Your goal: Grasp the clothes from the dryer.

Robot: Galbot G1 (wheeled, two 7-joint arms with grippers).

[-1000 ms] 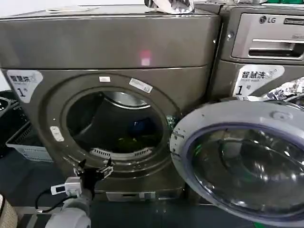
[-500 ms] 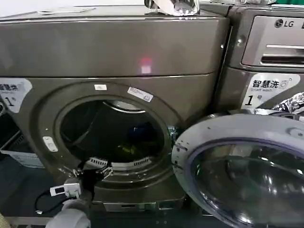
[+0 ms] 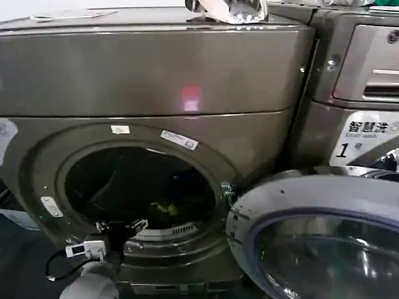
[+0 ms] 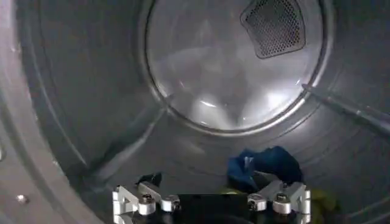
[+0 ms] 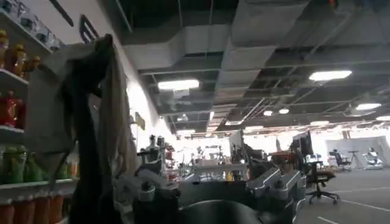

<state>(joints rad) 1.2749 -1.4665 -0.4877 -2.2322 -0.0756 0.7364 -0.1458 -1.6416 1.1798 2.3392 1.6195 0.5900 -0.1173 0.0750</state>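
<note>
The large bronze-grey front-loading dryer (image 3: 156, 81) stands before us with its round grey glass-fronted door (image 3: 318, 243) swung open, off to the side of our working hand. Inside, the dark ribbed metal drum (image 4: 79, 91) runs back to a pale rear wall with a perforated vent (image 4: 274, 24).

Our left gripper (image 3: 118, 227) sits at the lower lip of the porthole, pointing inward, its two silver fingers spread wide with nothing between them. The small soft bundle of yellow-green and dark blue clothes (image 3: 165, 210) lies on the drum floor, ahead of this gripper and a little toward the door side, deeper in. We judge the coming reach runs forward and slightly toward the door; the bundle is a crumpled heap with no clear long axis. The left arm is plainly the nearer one.

The head view shows mostly the yellow-green cloth; the left wrist view shows the blue piece (image 4: 262, 165) just beyond the fingertips.

Our right gripper (image 5: 210, 192) is away from the machine, facing an open hall, fingers apart and empty.
</note>
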